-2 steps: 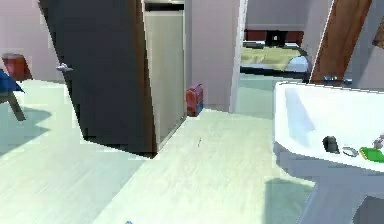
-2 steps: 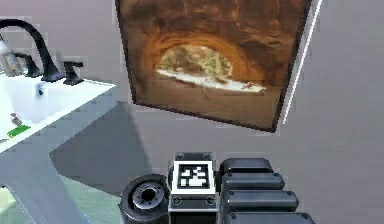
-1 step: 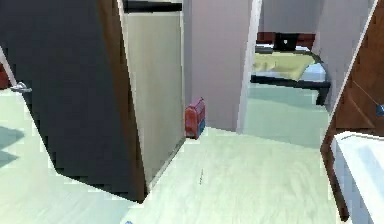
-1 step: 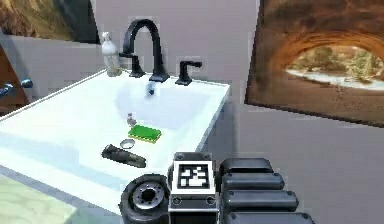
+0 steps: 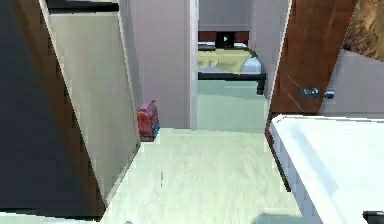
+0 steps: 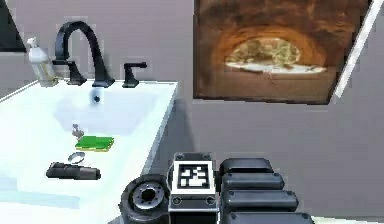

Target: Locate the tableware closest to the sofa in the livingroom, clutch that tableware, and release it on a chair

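The jaws sit low beside the white marker square (image 6: 195, 178) at the arm's (image 6: 255, 190) end. I cannot tell their state, or whether they grip anything. Just beyond the jaws, on the white counter (image 6: 150, 108), lie a dark object (image 6: 74, 171) and a green sponge (image 6: 96, 142). Past those stand the black faucet (image 6: 85, 50) and a soap bottle (image 6: 40, 62). Farthest out hangs a painting (image 6: 275, 50).

This looks like a bathroom, so I judge I'm at the search step, and I cannot tell where the tableware lies. Next I'd drive through the doorway (image 5: 225, 105), past the wooden door (image 5: 310, 55), toward the bed (image 5: 228, 65), hunting the sofa.
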